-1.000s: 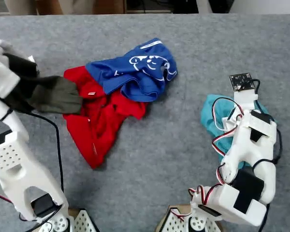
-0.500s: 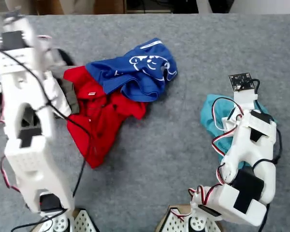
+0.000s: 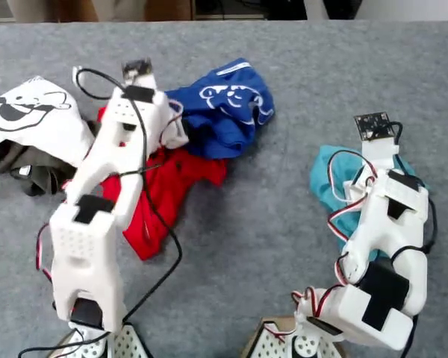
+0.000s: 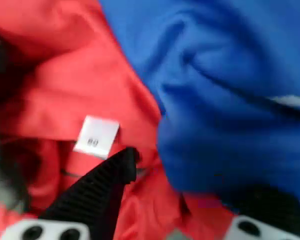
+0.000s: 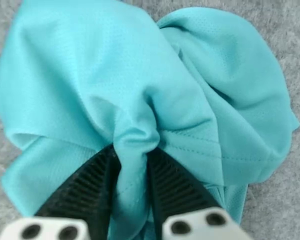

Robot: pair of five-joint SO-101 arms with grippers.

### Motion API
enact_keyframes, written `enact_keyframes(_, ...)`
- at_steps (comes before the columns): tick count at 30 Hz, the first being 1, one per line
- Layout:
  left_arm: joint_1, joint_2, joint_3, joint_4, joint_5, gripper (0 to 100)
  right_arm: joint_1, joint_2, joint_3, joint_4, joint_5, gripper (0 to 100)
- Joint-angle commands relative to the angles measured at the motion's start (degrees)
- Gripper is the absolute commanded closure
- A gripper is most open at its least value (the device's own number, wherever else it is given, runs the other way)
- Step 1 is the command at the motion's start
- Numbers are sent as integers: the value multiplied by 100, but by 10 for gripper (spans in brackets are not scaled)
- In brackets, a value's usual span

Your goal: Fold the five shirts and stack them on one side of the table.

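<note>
left fingers (image 4: 107, 180) have swung, spread, over crumpled red shirt (image 4: 65, 85) and blue printed shirt (image 4: 230, 100); right fingers (image 5: 90, 185) pinch teal mesh shirt (image 5: 140, 75).

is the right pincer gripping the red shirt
No, the right pincer is shut on a bunched fold of the teal shirt.

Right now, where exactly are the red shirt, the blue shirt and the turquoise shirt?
red shirt (image 3: 190, 168), high view, on its crumpled middle just below the blue one.
blue shirt (image 3: 220, 130), high view, on plain cloth under its white print.
turquoise shirt (image 5: 90, 75), right wrist view, on its broad smooth fold.
</note>
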Motion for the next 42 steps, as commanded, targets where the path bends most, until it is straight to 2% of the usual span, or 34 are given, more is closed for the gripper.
enact_keyframes(1, 18, 655, -571, 105, 237, 667, -189, 13, 101, -35, -62, 997)
enact_keyframes(9, -70, 1824, -2787, 1301, 18, 990, -180, 13, 101, -35, -62, 997)
enact_keyframes(15, -281, 1930, -4835, 2681, -651, 981, -180, 13, 101, -35, -62, 997)
enact_keyframes(19, -615, 1587, -6031, 2690, -1108, 982, -180, 13, 101, -35, -62, 997)
enact_keyframes(25, -1134, 382, -6892, 2681, -1204, 981, -180, 13, 101, -35, -62, 997)
enact_keyframes(31, -2286, -690, -7842, 2655, -1178, 981, -180, 13, 101, -35, -62, 997)
enact_keyframes(38, -4193, -1121, -7789, 2031, -1169, 981, -180, 13, 101, -35, -62, 997)
enact_keyframes(42, -4695, -1033, -7745, 2013, -1169, 981, -189, 13, 101, -35, -62, 997)
